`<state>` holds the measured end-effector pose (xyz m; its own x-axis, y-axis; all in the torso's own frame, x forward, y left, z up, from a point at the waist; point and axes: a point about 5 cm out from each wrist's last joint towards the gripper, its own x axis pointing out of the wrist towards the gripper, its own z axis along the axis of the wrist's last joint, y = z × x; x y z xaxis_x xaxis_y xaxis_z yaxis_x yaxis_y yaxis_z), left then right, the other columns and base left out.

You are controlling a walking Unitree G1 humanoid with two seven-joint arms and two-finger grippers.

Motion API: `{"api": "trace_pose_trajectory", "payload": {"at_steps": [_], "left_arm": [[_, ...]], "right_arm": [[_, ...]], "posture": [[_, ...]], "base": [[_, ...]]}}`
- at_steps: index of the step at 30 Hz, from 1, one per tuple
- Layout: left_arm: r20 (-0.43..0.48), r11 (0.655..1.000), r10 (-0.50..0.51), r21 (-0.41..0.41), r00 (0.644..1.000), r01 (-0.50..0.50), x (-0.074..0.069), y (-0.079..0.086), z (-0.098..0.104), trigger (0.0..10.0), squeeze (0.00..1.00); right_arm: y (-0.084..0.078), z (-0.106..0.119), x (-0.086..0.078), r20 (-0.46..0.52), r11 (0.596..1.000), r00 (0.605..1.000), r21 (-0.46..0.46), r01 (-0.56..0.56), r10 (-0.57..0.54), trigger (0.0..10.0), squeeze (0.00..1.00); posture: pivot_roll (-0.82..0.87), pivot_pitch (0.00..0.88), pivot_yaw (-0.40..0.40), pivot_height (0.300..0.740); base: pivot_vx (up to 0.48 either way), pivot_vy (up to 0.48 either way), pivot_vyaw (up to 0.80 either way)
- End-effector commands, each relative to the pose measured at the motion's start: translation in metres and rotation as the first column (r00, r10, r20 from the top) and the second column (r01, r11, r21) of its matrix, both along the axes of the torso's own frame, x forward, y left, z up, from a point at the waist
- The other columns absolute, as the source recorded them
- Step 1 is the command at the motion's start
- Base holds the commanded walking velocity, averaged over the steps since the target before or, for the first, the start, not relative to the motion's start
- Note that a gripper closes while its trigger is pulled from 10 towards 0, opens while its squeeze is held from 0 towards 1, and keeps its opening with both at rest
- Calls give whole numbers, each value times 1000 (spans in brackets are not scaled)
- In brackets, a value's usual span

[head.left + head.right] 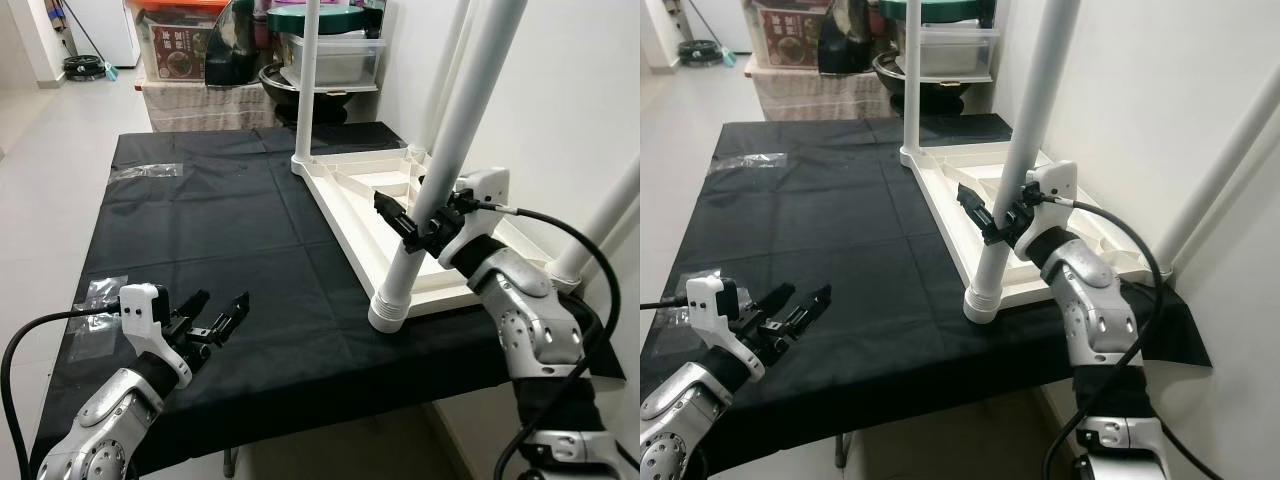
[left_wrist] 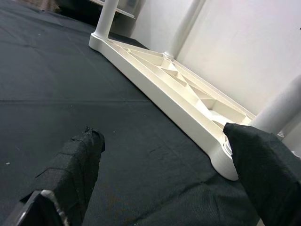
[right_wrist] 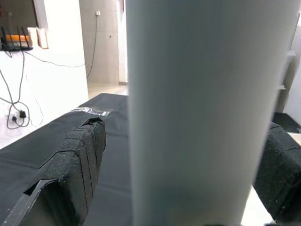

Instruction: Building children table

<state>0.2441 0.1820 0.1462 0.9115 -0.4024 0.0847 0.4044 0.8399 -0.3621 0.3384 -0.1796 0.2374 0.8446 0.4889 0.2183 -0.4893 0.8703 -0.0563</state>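
A white children's tabletop (image 1: 372, 205) lies upside down along the right edge of a black-covered table (image 1: 200, 240), legs pointing up. The right gripper (image 1: 414, 226) has its fingers around the near leg (image 1: 448, 165), just above its socket at the tabletop's near corner. The left gripper (image 1: 218, 318) hovers over the table's near-left corner, fingers spread, empty.

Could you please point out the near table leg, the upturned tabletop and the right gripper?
near table leg (image 1: 452, 130), left eye view, mid-shaft.
upturned tabletop (image 1: 345, 215), left eye view, left edge.
right gripper (image 1: 408, 222), left eye view, between fingertips at the leg.
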Motion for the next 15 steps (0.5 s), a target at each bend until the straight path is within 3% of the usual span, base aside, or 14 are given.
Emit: {"api": "trace_pose_trajectory", "payload": {"at_steps": [1, 15], "left_arm": [[-26, 1000, -11, 2, 1000, 12, -1, -1, -4, 10000, 0], [-32, 1000, -15, 3, 999, 15, -2, 0, -5, 10000, 0]], "right_arm": [[-6, 1, 1, 11, 1000, 1000, 11, 0, 0, 10000, 0], [-18, -1, 1, 0, 996, 997, -55, -76, 76, 10000, 0]], "posture": [[25, 0, -71, 740], [21, 0, -65, 740]], "base": [[0, 0, 0], [0, 0, 0]]}}
